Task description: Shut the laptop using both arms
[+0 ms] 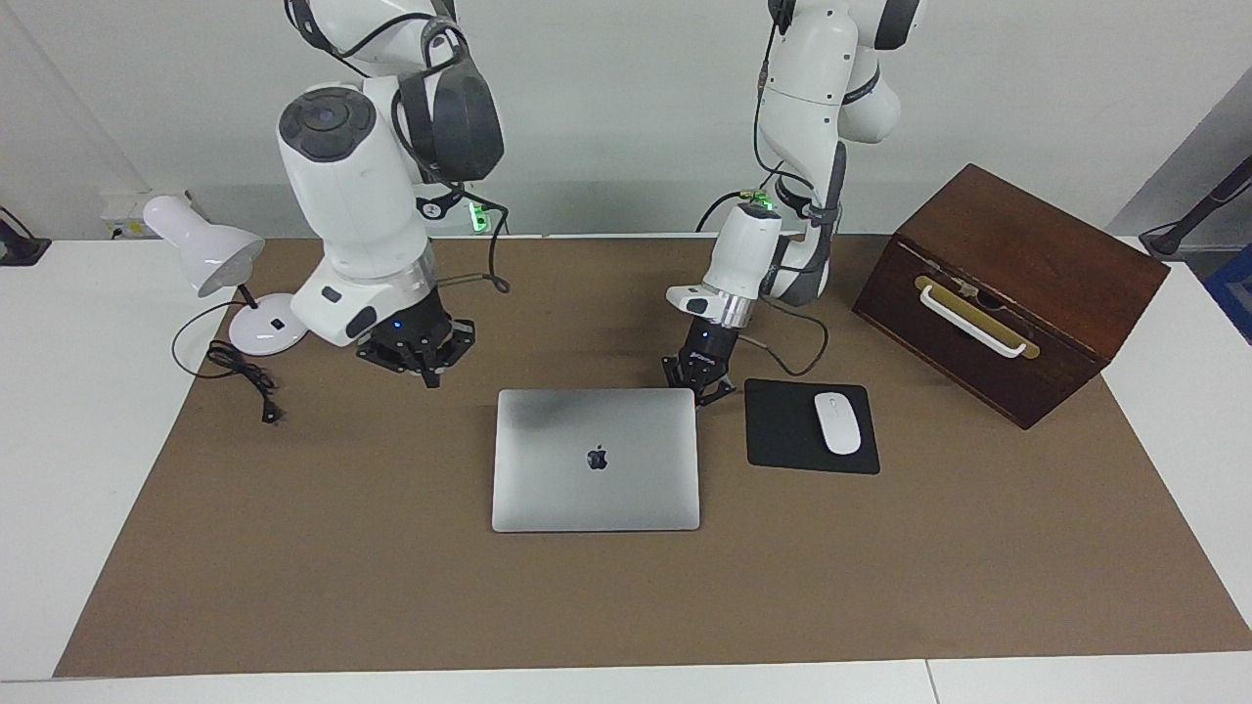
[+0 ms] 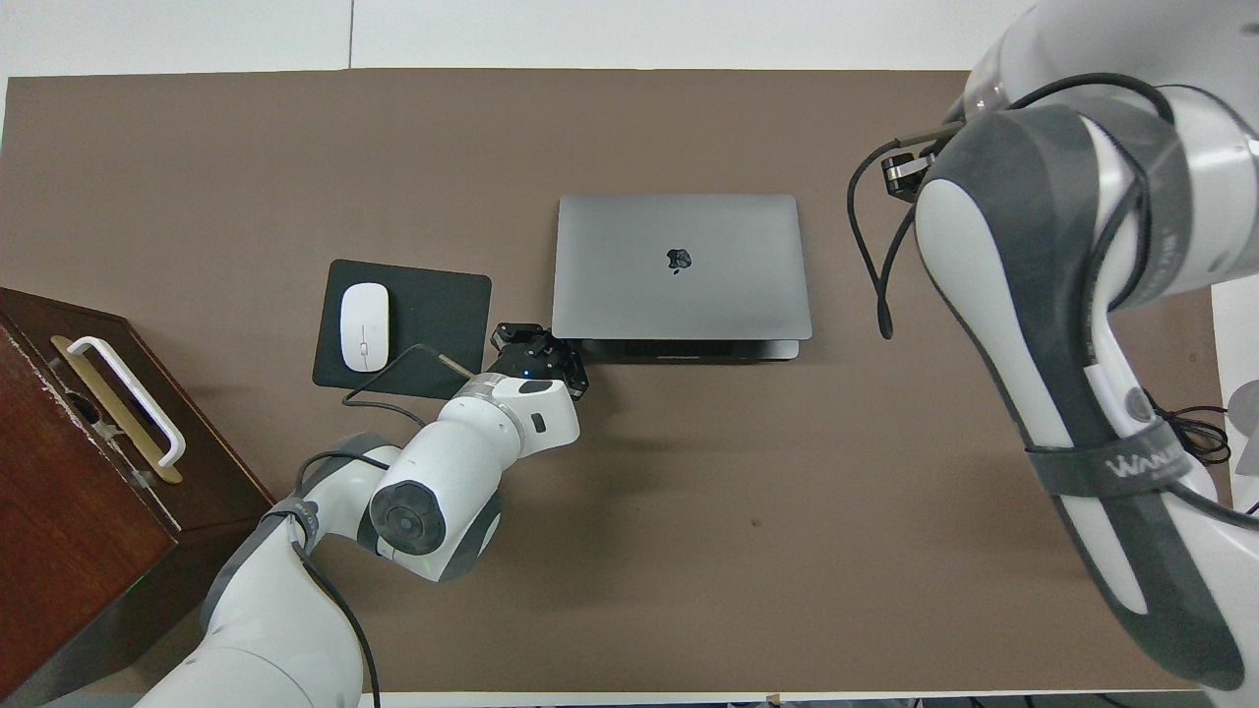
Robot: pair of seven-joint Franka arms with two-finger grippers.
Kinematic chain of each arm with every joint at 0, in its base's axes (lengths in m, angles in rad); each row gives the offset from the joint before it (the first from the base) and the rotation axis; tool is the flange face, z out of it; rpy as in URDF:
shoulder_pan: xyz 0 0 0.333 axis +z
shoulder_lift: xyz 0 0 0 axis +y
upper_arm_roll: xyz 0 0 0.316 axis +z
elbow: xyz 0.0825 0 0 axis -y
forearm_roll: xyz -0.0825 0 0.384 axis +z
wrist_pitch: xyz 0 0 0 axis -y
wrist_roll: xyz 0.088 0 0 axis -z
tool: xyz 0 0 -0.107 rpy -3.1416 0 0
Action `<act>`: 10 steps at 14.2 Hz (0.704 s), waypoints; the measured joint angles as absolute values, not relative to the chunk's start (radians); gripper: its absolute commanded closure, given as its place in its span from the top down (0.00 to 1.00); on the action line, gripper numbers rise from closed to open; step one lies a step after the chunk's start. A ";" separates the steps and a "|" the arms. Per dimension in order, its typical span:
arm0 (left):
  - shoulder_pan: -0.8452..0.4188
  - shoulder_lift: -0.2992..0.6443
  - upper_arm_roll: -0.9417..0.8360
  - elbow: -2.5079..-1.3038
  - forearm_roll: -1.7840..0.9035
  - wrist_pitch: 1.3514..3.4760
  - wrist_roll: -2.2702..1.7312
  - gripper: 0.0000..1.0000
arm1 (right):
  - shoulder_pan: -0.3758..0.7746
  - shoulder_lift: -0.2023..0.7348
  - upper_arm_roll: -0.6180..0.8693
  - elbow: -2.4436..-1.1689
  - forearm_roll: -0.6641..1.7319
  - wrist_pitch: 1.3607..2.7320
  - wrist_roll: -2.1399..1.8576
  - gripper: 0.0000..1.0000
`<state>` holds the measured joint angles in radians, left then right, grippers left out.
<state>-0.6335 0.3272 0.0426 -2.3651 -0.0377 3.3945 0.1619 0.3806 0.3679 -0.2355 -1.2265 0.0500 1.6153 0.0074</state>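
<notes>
The silver-grey laptop (image 1: 595, 460) lies on the brown mat with its lid partly open, apple logo up. In the overhead view (image 2: 679, 265) a dark strip of the base shows under the lid's edge nearest the robots. My left gripper (image 1: 698, 377) is low at the laptop's corner nearest the robots, between it and the mouse pad; it also shows in the overhead view (image 2: 537, 354). My right gripper (image 1: 419, 354) hangs above the bare mat, apart from the laptop, toward the right arm's end. In the overhead view the arm hides it.
A black mouse pad (image 1: 782, 430) with a white mouse (image 1: 837, 422) lies beside the laptop. A brown wooden box (image 1: 1007, 288) stands at the left arm's end. A white desk lamp (image 1: 210, 259) and its black cord (image 1: 240, 376) are at the right arm's end.
</notes>
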 measured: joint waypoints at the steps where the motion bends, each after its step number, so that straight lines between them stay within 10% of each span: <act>1: -0.626 0.304 0.045 -2.359 -0.038 3.319 0.162 0.00 | 0.369 0.354 -0.236 -1.226 0.049 1.611 -0.022 0.61; 3: -0.604 0.236 0.046 -2.354 -0.038 3.173 0.162 0.00 | 0.349 0.336 -0.237 -1.226 0.032 1.610 -0.074 1.00; 10: -0.578 -0.013 0.055 -2.337 -0.038 2.763 0.162 0.00 | 0.306 0.272 -0.248 -1.207 -0.150 1.611 -0.298 1.00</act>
